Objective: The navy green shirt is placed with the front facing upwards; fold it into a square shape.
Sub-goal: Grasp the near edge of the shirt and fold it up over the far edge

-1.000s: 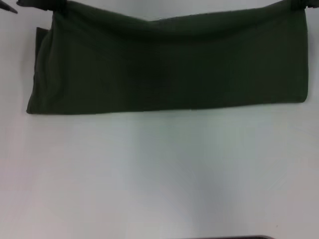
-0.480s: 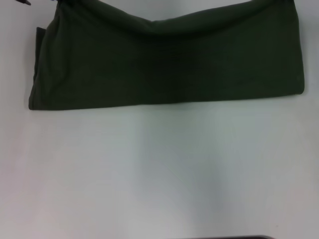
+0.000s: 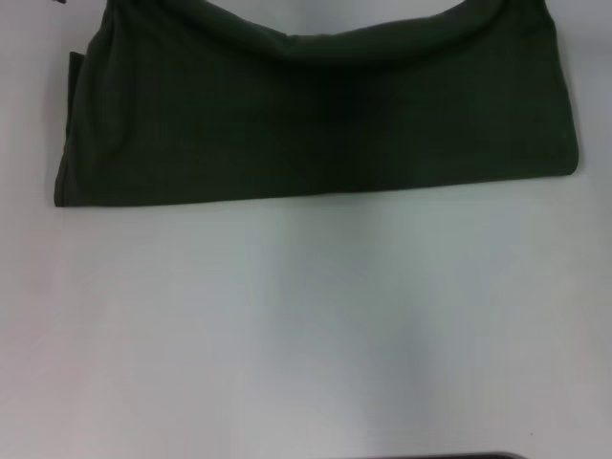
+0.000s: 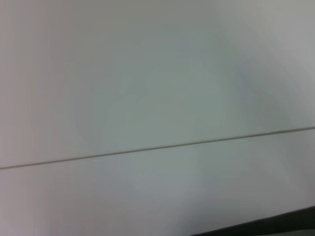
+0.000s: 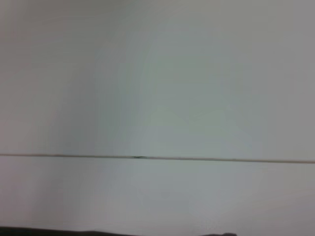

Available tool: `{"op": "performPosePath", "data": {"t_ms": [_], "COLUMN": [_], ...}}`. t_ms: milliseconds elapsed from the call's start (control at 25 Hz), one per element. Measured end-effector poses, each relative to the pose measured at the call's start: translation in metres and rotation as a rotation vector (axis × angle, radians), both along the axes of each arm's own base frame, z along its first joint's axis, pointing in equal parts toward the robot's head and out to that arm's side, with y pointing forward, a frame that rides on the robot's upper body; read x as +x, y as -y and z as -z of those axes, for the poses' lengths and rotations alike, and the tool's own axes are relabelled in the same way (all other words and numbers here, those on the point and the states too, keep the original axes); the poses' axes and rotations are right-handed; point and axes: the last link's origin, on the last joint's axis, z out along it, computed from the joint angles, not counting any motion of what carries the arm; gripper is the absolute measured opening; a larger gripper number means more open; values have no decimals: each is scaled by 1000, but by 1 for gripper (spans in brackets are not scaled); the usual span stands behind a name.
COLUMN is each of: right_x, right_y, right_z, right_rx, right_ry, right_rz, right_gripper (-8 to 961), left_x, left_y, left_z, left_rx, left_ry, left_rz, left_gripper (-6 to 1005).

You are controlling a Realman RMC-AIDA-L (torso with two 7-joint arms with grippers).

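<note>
Across the upper half of the head view, the shirt (image 3: 316, 115) is seen as a long folded band on the table (image 3: 306, 335), its top corners lifted out of frame. Neither gripper is shown, but both appear to be closed on the shirt. Folding into a square is judged partly done; crosswise folds remain.

**Pale bench, one thin seam**

The bench (image 3: 306, 335) is a plain, pale white surface filling the near half of the head view. A thin straight seam (image 4: 157, 146) crosses it in the left wrist view, and a like line (image 5: 157, 158) in the right wrist view. A dark strip (image 3: 459, 456) lies along the bench's near edge.
</note>
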Motion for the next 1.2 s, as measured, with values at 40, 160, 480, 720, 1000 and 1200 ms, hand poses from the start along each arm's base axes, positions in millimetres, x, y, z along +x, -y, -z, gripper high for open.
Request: {"op": "performPosePath", "data": {"t_ms": [40, 160, 480, 720, 1000, 1200], "right_x": [0, -2, -4, -1, 3, 8], "right_y": [0, -1, -1, -1, 2, 1], "right_z": [3, 9, 15, 10, 7, -1], "right_rx": [-1, 0, 2, 7, -13, -14], "right_ry": [5, 13, 23, 13, 16, 49], "right_rz": [-4, -15, -25, -9, 2, 28], "right_gripper": [46, 46, 46, 113, 208, 328], "left_x": [0, 0, -3, -4, -4, -8], "left_y": [0, 0, 0, 0, 1, 1], "left_z": [1, 3, 6, 6, 8, 2], "left_rx": [2, -1, -2, 14, 10, 19], "left_ry": [0, -3, -10, 17, 14, 19], "left_rz": [2, 5, 1, -17, -18, -33], "left_gripper": [53, 54, 54, 73, 200, 334]}}
